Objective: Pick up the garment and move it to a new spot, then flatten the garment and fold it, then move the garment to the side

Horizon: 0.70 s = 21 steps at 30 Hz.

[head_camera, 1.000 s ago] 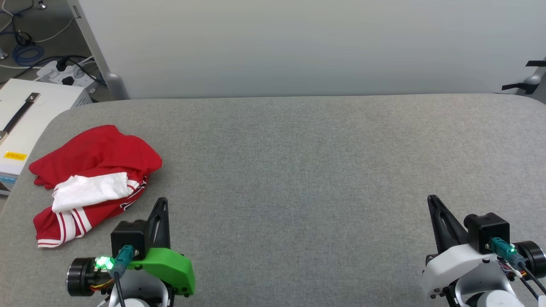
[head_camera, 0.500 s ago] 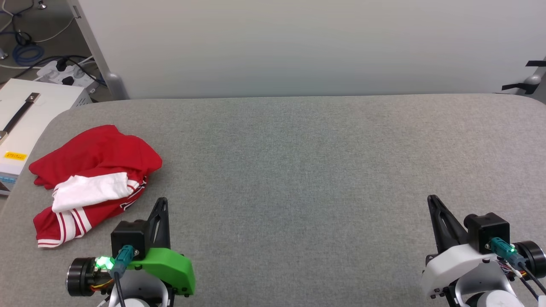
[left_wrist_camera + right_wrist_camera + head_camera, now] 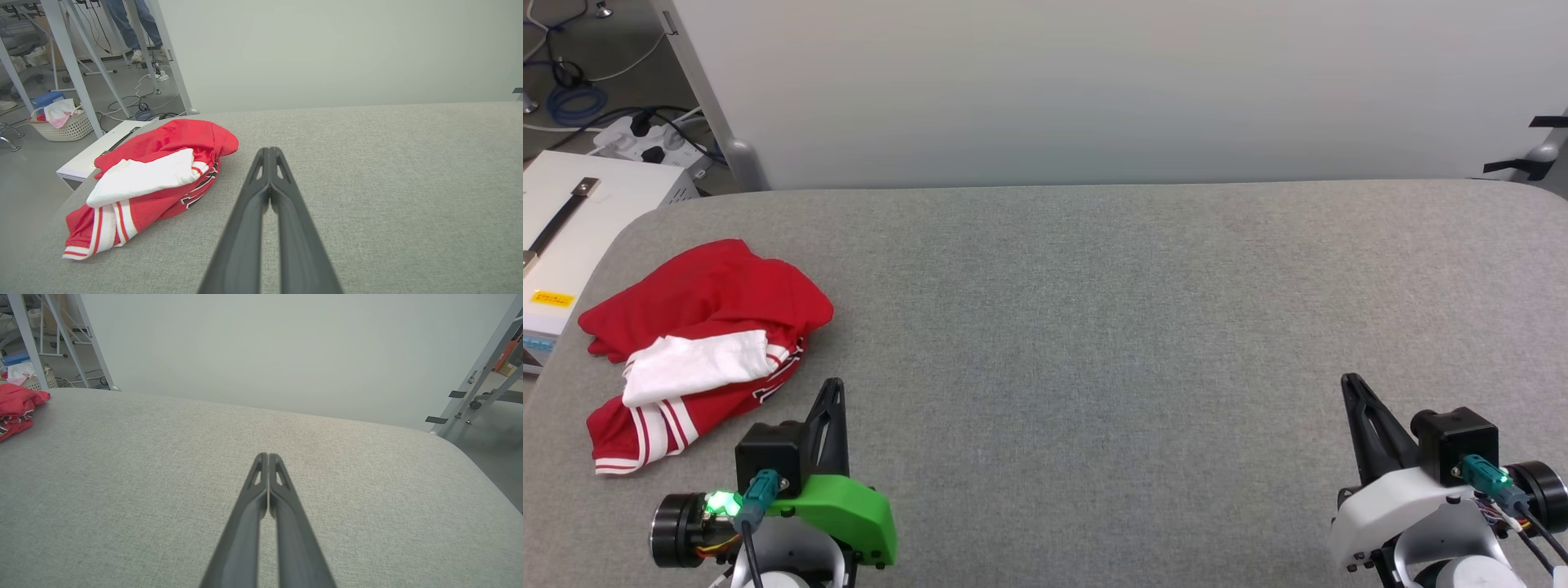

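Nothing has moved: the crumpled garment [image 3: 698,343] lies at the head view's left, the left gripper [image 3: 833,385] and right gripper [image 3: 1350,382] clenched empty along the bottom, while the left wrist view's upper left adds a laundry basket [image 3: 67,124].

A grey fabric table [image 3: 1094,327] spreads before me; to my left stand a white box [image 3: 621,189], a power strip [image 3: 645,144] and a laundry basket [image 3: 67,129].
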Available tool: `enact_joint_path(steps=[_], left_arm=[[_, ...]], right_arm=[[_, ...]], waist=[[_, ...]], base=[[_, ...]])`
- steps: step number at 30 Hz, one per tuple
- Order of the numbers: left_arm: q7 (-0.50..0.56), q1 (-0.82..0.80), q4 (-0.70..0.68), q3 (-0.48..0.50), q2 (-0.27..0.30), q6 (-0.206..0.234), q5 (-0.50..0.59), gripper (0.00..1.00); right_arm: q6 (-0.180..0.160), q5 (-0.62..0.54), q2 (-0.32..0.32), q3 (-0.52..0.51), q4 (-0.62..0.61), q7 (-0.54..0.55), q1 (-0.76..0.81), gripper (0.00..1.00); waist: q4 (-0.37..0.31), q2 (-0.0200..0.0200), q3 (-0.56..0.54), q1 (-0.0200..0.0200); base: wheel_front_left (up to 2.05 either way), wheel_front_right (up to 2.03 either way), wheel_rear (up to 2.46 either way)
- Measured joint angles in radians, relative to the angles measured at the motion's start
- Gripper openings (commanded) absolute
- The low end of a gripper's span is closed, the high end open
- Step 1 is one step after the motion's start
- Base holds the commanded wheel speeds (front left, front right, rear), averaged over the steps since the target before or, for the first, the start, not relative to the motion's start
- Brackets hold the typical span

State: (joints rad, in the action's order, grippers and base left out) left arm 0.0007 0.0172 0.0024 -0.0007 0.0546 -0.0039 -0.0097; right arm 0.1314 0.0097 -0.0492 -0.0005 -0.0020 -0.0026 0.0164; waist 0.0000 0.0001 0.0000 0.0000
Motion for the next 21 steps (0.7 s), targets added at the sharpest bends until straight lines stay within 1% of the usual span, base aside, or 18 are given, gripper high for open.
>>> enact_joint_path(steps=[12,13,14,15,16,17,21], left_arm=[[0.000,0.000,0.000,0.000,0.000,0.000,0.000,0.00],[0.000,0.000,0.000,0.000,0.000,0.000,0.000,1.00],[0.000,0.001,0.000,0.000,0.000,0.000,0.000,0.00],[0.000,0.001,0.000,0.000,0.000,0.000,0.000,1.00],[0.000,0.001,0.000,0.000,0.000,0.000,0.000,0.00],[0.000,0.001,0.000,0.000,0.000,0.000,0.000,1.00],[-0.001,0.001,0.000,-0.001,0.000,0.001,0.000,1.00]], right_arm=[[0.000,0.000,0.000,0.000,0.000,0.000,0.000,0.00],[0.000,0.000,0.000,0.000,0.000,0.000,0.000,1.00],[0.000,0.000,0.000,-0.001,0.000,0.000,0.000,0.00],[0.000,0.001,0.000,-0.001,0.000,0.000,0.000,1.00],[0.000,0.001,0.000,-0.001,0.000,0.000,0.000,0.00],[0.000,0.001,0.001,0.000,0.000,0.000,0.000,1.00],[0.000,0.002,0.001,-0.003,0.000,-0.002,0.000,1.00]], waist=[[0.000,0.0000,0.000,0.0000],[0.000,0.0000,0.000,0.0000],[0.000,0.0000,0.000,0.0000],[0.000,0.0000,0.000,0.0000],[0.000,0.0000,0.000,0.0000],[0.000,0.0000,0.000,0.0000],[0.000,0.0000,0.001,0.0000]], base=[[0.00,0.00,0.00],[0.00,0.00,0.00],[0.00,0.00,0.00],[0.00,0.00,0.00],[0.00,0.00,0.00],[0.00,0.00,0.00],[0.00,0.00,0.00]])
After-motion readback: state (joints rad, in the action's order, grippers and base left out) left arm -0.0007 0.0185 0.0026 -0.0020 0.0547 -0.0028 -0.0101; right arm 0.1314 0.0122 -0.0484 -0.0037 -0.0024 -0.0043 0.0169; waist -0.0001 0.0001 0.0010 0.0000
